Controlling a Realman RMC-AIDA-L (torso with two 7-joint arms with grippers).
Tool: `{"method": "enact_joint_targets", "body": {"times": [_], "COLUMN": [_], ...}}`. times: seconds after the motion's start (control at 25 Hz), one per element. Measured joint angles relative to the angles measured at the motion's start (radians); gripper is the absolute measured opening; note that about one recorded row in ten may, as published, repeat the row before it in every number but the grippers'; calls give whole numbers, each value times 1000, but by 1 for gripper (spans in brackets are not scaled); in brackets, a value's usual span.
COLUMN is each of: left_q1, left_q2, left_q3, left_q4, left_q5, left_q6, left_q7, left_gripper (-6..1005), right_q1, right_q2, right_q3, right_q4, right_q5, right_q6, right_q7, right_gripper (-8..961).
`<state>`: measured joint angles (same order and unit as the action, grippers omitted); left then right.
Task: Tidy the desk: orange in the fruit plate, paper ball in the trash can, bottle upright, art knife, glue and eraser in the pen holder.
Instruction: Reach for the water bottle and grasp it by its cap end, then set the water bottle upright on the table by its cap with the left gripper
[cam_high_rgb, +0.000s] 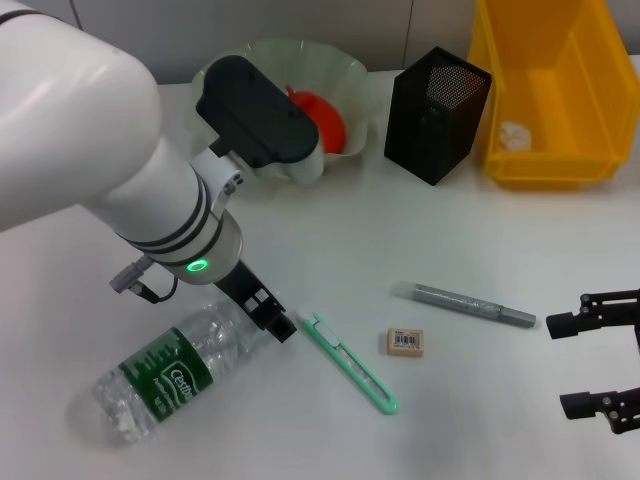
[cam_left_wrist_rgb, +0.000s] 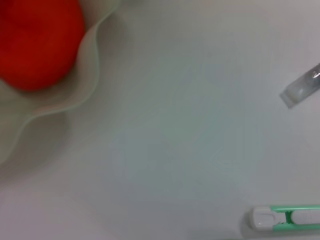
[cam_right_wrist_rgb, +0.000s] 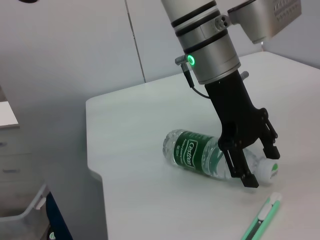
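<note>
Table (cam_high_rgb: 330, 230): white surface carrying everything; loose items lie mid-table, containers stand along the far edge.
Left arm (cam_high_rgb: 90, 150): reaches in from the robot's left and angles down toward the bottle, presumably for the uprighting step.
Bin (cam_high_rgb: 555, 150): yellow, far right corner; serves as trash can, with a pale crumpled ball (cam_high_rgb: 513, 135) already inside.
Bottle (cam_high_rgb: 160, 375): clear, green label, lying on its side near the left front; cap end (cam_right_wrist_rgb: 270, 170) points toward the knife; not yet upright.
Plate (cam_high_rgb: 355, 85): pale green, wavy rim, far edge left of centre; orange (cam_high_rgb: 320, 118) rests inside, so that step looks done.
Holder (cam_high_rgb: 437, 115): black mesh, between plate and bin; nothing seen inside, three items apparently still to go in.
Left end effector (cam_right_wrist_rgb: 256, 172): fingers spread, straddling the bottle's neck, tips near the table; placed for a grip close to the cap, likely to lever the bottle up.
Right end effector (cam_high_rgb: 600, 360): raised at the right edge, fingers spread, holding nothing; idle, well apart from the items.
Knife (cam_high_rgb: 350, 362): mint green, flat on the table just beside the cap.
Glue (cam_high_rgb: 465, 305): grey stick lying right of centre.
Eraser (cam_high_rgb: 405, 342): small block between knife and glue.
</note>
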<state>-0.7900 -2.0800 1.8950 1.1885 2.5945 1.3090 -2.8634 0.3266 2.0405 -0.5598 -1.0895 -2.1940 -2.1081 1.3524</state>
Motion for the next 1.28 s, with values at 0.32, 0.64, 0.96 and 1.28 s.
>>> {"method": "enact_joint_targets", "body": {"times": [0.32,0.64,0.96,1.28], "left_q1": [-11,-25,-30,42], "left_q2": [0,0,0,6], "left_q3": [14,72,71,27], "left_q4": [-19,-18,13,140], "left_q5": [-2,2,9,47], "left_q6": [-2,-9,-19,-12], "left_q7": [18,50,51,62], "left_gripper": [815,584,448,459], "right_q1": [0,3,8,15], "right_q2": [0,0,-7,-8], "right_q3": [1,2,9,12], "right_q4": [1,2,22,39], "right_q5": [0,3,6,8], "right_q6": [3,5,5,5], "right_q7": [-2,-4,-4,-4], "right_gripper": [781,781,780,780]}}
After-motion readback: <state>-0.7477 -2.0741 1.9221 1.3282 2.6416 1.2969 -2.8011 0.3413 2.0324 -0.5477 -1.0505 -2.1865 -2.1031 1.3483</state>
